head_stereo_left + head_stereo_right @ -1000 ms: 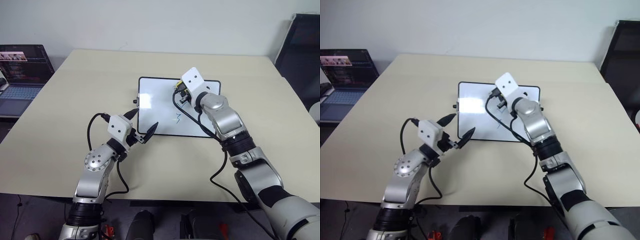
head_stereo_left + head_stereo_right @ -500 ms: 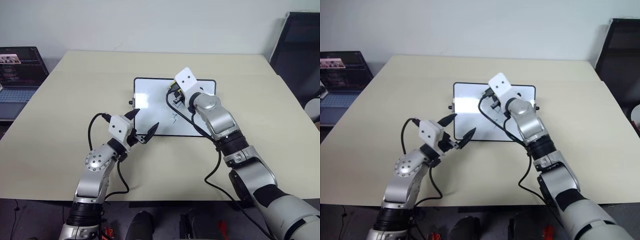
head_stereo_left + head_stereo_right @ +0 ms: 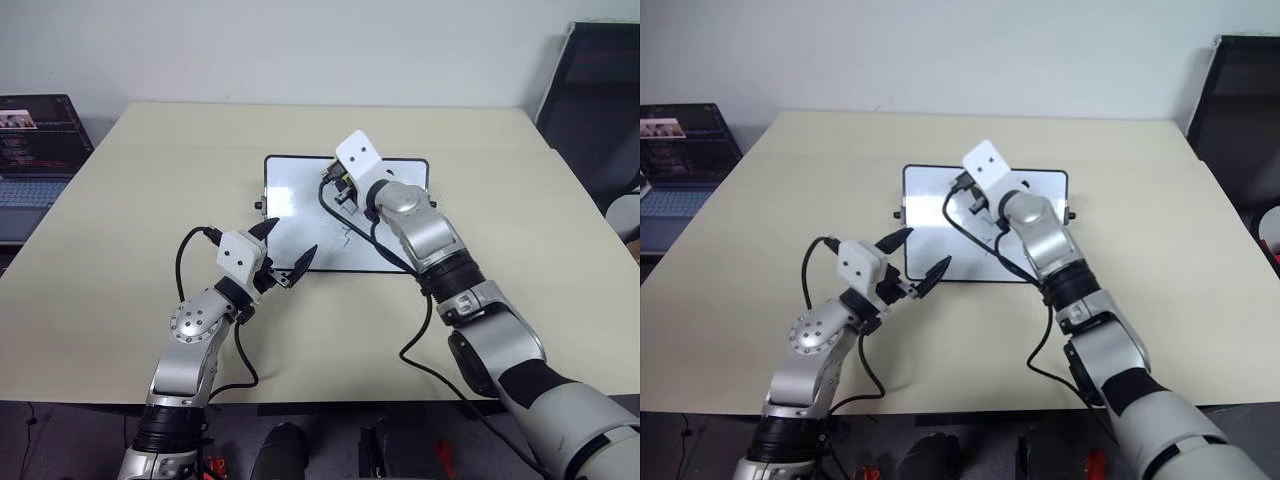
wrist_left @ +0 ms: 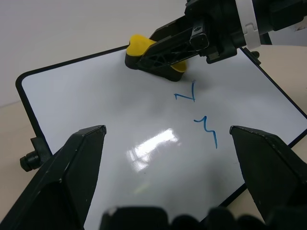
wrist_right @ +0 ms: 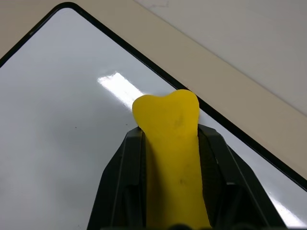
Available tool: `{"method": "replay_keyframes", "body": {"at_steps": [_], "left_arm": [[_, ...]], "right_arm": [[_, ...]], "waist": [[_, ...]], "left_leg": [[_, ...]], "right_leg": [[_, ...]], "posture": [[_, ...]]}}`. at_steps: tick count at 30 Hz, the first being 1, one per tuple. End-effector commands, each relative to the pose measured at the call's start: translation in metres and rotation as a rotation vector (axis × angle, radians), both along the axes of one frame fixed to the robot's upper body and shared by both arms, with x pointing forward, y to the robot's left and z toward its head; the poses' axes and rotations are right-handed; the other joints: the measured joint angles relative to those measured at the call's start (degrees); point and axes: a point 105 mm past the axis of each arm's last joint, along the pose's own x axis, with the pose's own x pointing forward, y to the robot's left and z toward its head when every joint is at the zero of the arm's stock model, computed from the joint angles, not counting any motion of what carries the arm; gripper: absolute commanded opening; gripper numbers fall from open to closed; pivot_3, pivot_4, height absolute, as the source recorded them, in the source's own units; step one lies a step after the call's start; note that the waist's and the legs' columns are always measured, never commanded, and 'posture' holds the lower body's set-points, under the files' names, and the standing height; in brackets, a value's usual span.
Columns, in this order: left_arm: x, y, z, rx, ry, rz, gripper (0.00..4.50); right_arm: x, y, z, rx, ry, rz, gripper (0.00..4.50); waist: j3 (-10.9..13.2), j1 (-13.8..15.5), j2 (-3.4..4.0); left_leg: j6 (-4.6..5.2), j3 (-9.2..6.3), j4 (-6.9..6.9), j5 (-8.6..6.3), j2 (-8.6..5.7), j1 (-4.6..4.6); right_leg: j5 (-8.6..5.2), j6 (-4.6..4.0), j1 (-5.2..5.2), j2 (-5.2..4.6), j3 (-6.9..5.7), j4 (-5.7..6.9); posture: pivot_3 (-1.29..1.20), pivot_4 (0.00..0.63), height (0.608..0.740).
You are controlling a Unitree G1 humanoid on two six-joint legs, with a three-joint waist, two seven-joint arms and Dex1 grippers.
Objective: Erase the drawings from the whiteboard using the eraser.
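From the head views, the right arm reaches forward and inward across the table (image 3: 150,180), its right hand (image 3: 343,186) set over the far part of the whiteboard (image 3: 300,215), which lies flat near the table's middle. The left arm is bent, its left hand (image 3: 285,250) hovering at the board's near left corner with the two black fingers spread wide, holding nothing. A laptop (image 3: 35,150) stands off the table's left edge.

In the left wrist view, the left hand's own fingers (image 4: 72,167) stand far apart over the board's glossy surface. Two of the drawings (image 4: 196,112) show as thin blue marks, an angular one and a squiggle beside it. Just past them the eraser (image 4: 144,52), yellow on top with a black base, sits on the board, clamped by the right hand; it seems to rest flat, though contact is hard to judge.

In the right wrist view, the right hand's fingers (image 5: 120,187) press both long sides of the yellow eraser, which points toward the board's black-framed edge, beige table beyond.
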Motion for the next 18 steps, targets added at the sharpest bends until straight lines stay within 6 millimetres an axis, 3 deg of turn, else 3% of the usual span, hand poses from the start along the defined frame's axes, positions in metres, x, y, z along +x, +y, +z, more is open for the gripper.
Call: {"method": "replay_keyframes", "body": {"at_steps": [1, 9, 18], "left_arm": [[-0.002, -0.001, 0.012, 0.0, -0.054, -0.001, 4.5], [-0.002, -0.001, 0.011, 0.0, -0.05, -0.005, 4.5], [-0.002, -0.003, 0.012, -0.001, -0.05, -0.013, 4.5]], "right_arm": [[0.0, 0.006, 0.014, 0.004, -0.044, 0.017, 1.09], [0.001, -0.01, 0.005, -0.023, -0.03, -0.01, 1.09], [-0.001, -0.049, -0.014, -0.08, 0.001, -0.071, 1.09]], "waist": [[0.0, 0.0, 0.0], [0.0, 0.1, 0.0], [0.0, 1.2, -0.01]], "left_leg": [[0.0, 0.0, 0.0, 0.0, 0.0, 0.0], [0.0, -0.01, 0.0, 0.0, 0.0, 0.0], [0.0, -0.05, 0.03, 0.0, -0.06, -0.03]], "right_leg": [[0.0, 0.0, 0.0, 0.0, 0.0, 0.0], [0.0, 0.0, 0.0, 0.0, -0.01, 0.0], [0.0, 0.0, 0.04, -0.05, -0.04, -0.04]], "posture": [[0.0, 0.15, 0.74], [0.0, 0.15, 0.74], [0.0, 0.15, 0.74]]}}
